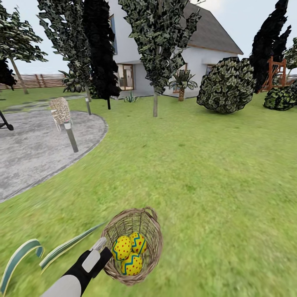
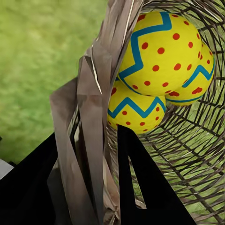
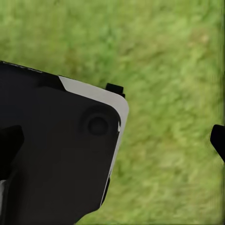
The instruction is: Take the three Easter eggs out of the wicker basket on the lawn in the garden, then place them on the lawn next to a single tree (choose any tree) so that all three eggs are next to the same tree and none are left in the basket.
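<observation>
The brown wicker basket hangs tilted just above the lawn at the bottom centre of the head view. Three yellow Easter eggs with red dots and blue zigzags lie together inside it. My left gripper is shut on the basket's near rim. In the left wrist view its black fingers stand on either side of the woven wall, with the eggs just beyond. A tree with a pale trunk stands far ahead on the grass. My right gripper hangs open over grass.
A grey paved patio lies to the left, with a woven cylinder on a post at its edge. Ahead stand a black-trunked dark tree, a round bush and the white house. Long striped leaves curl beside my left arm.
</observation>
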Robot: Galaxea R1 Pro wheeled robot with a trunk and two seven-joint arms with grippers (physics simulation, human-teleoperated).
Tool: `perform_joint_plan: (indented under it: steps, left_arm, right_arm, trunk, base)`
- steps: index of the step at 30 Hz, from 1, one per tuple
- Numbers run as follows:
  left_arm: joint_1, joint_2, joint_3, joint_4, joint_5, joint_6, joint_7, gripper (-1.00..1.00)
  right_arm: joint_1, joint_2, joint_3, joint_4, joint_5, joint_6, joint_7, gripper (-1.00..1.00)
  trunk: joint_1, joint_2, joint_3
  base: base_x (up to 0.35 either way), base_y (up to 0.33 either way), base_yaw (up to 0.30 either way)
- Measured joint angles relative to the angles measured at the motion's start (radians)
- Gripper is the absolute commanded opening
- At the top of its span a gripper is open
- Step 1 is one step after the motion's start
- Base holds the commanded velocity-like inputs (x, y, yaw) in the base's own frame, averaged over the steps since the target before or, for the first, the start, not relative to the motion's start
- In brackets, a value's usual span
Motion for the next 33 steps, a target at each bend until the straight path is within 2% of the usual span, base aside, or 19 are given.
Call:
perform_joint_plan:
  steps: [33]
  left_arm:
    - [0.0, 0.001, 0.0, -0.002, 0.001, 0.001, 0.0, -1.0]
  right_arm:
    - [0.0, 0.0, 0.0, 0.0, 0.0, 0.0, 0.0, 1.0]
  trunk:
    - [0.0, 0.0, 0.0]
  base:
    - [0.301, -0.16, 0.0]
